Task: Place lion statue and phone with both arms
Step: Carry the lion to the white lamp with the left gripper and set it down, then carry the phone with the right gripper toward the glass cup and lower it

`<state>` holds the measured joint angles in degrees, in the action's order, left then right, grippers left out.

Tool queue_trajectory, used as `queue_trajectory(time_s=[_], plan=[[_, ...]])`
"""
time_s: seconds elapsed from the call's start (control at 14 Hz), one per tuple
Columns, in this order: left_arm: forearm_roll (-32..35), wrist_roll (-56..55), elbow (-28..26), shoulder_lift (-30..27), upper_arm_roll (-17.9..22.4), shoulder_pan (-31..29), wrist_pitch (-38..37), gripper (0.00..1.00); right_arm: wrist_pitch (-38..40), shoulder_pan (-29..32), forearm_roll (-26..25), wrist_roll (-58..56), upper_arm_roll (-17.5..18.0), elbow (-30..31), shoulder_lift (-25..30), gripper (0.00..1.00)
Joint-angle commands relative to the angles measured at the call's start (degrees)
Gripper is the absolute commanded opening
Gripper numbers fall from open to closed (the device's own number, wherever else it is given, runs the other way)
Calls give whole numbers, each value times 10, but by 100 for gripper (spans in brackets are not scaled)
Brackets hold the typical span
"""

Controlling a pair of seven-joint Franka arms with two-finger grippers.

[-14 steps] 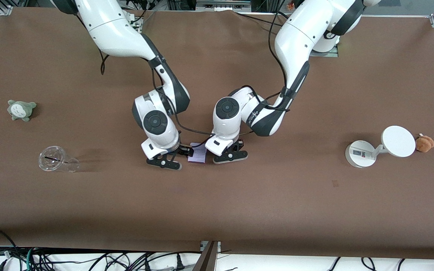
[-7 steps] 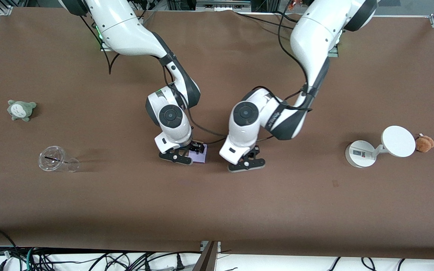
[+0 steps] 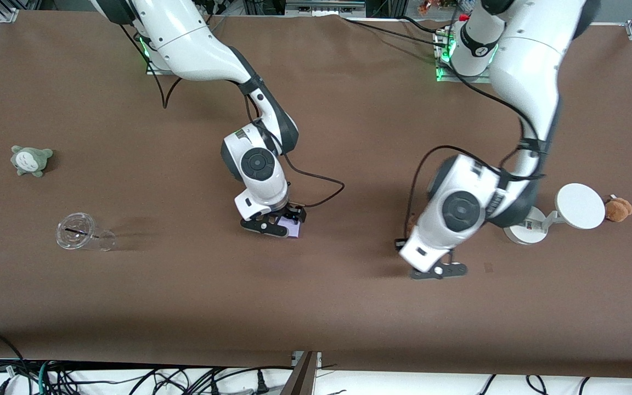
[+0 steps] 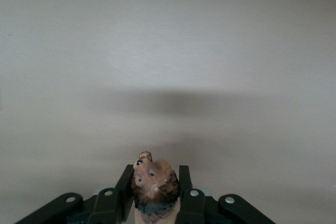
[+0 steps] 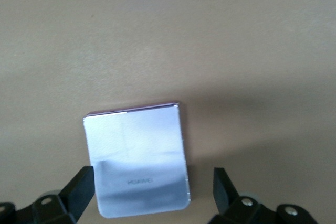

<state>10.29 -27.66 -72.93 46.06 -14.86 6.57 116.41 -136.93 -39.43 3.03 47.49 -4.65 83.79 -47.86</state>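
The phone (image 5: 136, 161) is a pale lavender-white rectangle lying flat on the brown table. It sits between the spread fingers of my right gripper (image 5: 152, 182), which is open. In the front view the right gripper (image 3: 265, 226) is low over the table's middle and covers most of the phone (image 3: 293, 230). My left gripper (image 4: 155, 174) is shut on the lion statue (image 4: 155, 187), whose brown-maned head sticks out between the fingers. In the front view the left gripper (image 3: 438, 271) is up over bare table near the white stand, and the hand hides the lion.
A white round-based stand with a disc (image 3: 579, 206) stands toward the left arm's end, with a brown plush toy (image 3: 619, 209) beside it. A clear cup (image 3: 80, 232) stands upright and a grey-green plush toy (image 3: 30, 160) sits toward the right arm's end.
My left gripper has carried the lion away from the phone toward the left arm's end, to near the white stand. My right gripper has shifted over the phone.
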Motion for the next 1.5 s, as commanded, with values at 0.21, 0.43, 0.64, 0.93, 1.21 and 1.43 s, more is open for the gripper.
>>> queue_trajectory(time_s=[0.21, 0.43, 0.64, 0.93, 1.21, 1.43], plan=[[-11, 163, -87, -43, -47, -128, 0, 0, -18, -15, 7, 9, -6, -12, -18, 100], [-10, 171, -112, -48, -47, -144, 7, 0, -26, -16, 6, 8, -6, -12, -25, 100], [-9, 204, -169, -71, -47, -169, 50, 0, -38, -15, 3, 7, -6, -12, -29, 81], [-4, 234, -207, -70, -46, -193, 114, 0, -35, -11, 0, -19, -8, -14, -27, 37], [-4, 243, -219, -65, -45, -200, 140, 0, -5, 40, 7, -124, -11, -16, -8, 37], [-4, 236, -219, -63, -45, -199, 140, 0, 47, 98, 8, -210, -8, -21, 17, 37]])
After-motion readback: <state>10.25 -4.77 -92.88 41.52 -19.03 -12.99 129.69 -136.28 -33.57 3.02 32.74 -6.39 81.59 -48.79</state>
